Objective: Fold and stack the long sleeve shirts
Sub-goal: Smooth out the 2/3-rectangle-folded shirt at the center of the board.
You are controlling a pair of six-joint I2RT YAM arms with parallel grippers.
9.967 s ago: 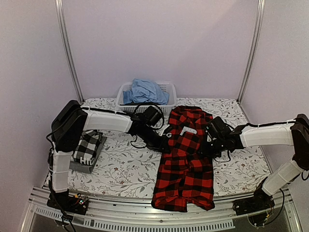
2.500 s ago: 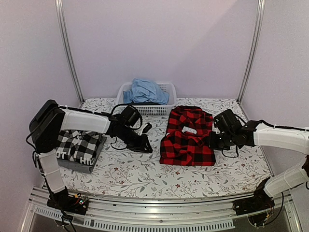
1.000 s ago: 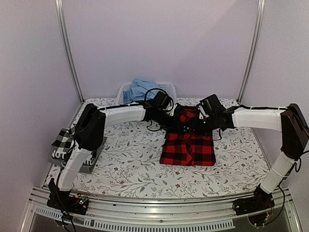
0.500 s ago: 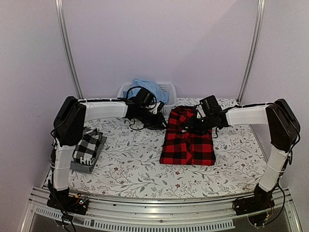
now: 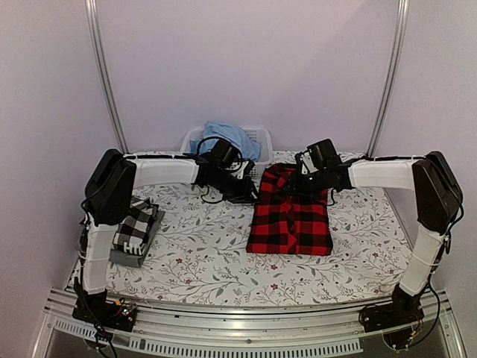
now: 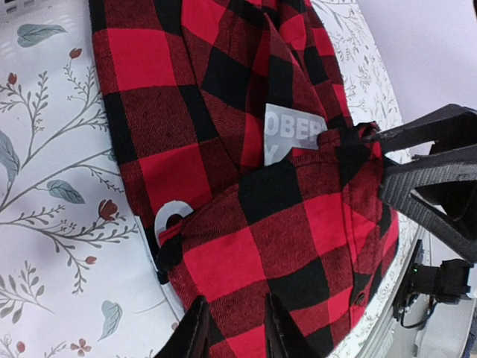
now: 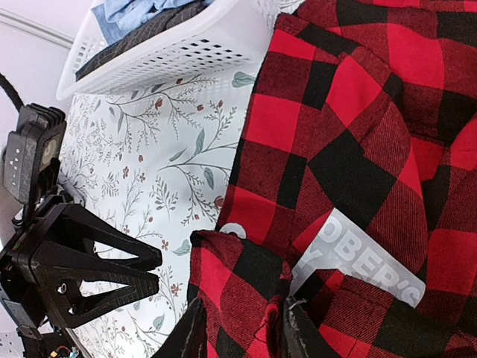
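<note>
Flannel shirt (image 5: 289, 220), red-and-black, lay folded on the floral table (image 5: 201, 253) right of centre from above, both my arms reaching its far end. From my left wrist, check cloth lay under my left gripper (image 6: 235, 332), but I could not tell if it gripped. From my right wrist, my right gripper (image 7: 240, 328) stood open around a raised fold beside the grey label (image 7: 358, 261).
</note>
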